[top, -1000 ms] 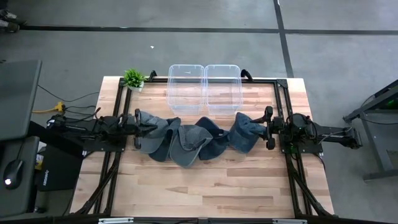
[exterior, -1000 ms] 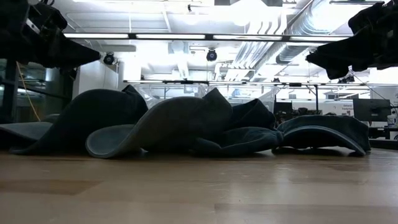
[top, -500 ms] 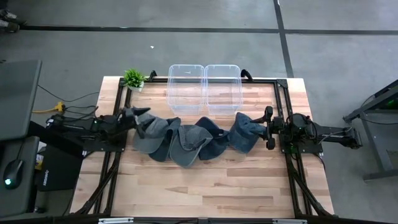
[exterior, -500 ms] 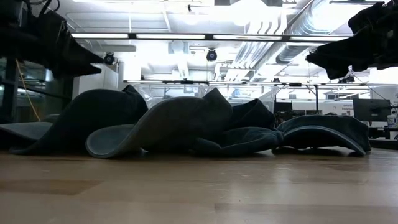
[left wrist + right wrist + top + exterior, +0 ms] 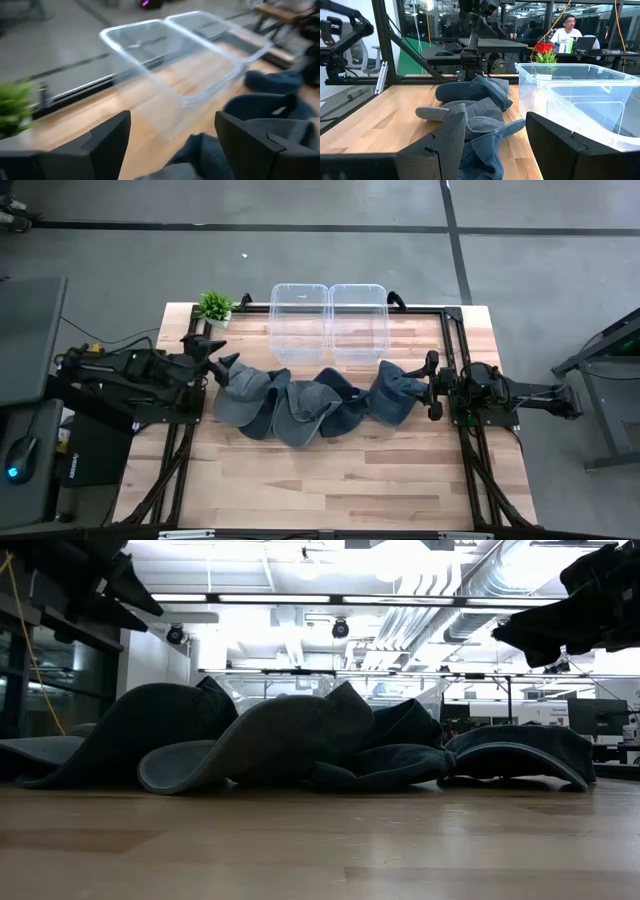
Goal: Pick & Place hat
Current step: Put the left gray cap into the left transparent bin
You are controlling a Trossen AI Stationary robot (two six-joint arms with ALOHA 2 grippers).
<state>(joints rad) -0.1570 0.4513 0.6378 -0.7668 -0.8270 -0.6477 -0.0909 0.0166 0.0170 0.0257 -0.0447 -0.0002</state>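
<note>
step in hand (a judgement from the layout): approach and first grasp of a hat; the hats [image 5: 300, 405] lie in an overlapping row across the middle of the counter [image 5: 330, 480], none yet in the two clear bins [image 5: 330, 320] at the upper centre of the high view; to do it well, take the end hat nearest the working arm, the leftmost hat [image 5: 240, 392], since it overlaps only one neighbour; descend on the crown or the brim edge, not on a seam shared with the next hat, so that only one comes up; close only when both fingers straddle the fabric; lift straight up before carrying toward a bin, because soft cloth may drag the adjacent hat along.

arm pose: the left pincer [image 5: 212, 352] sits at centre left of the high view, raised and angled toward the upper right, just beside the leftmost hat but not touching it; its fingers stand apart and hold nothing (the left wrist view shows the bins and blue fabric through the gap between them); in the low view it shows at the upper left corner, well above the hats; the right pincer [image 5: 432, 385] waits at centre right of the high view, level, just beside the rightmost hat [image 5: 395, 392], fingers apart and empty; a small potted plant [image 5: 215, 306] stands at the counter's upper left corner, clear of the path.
</note>
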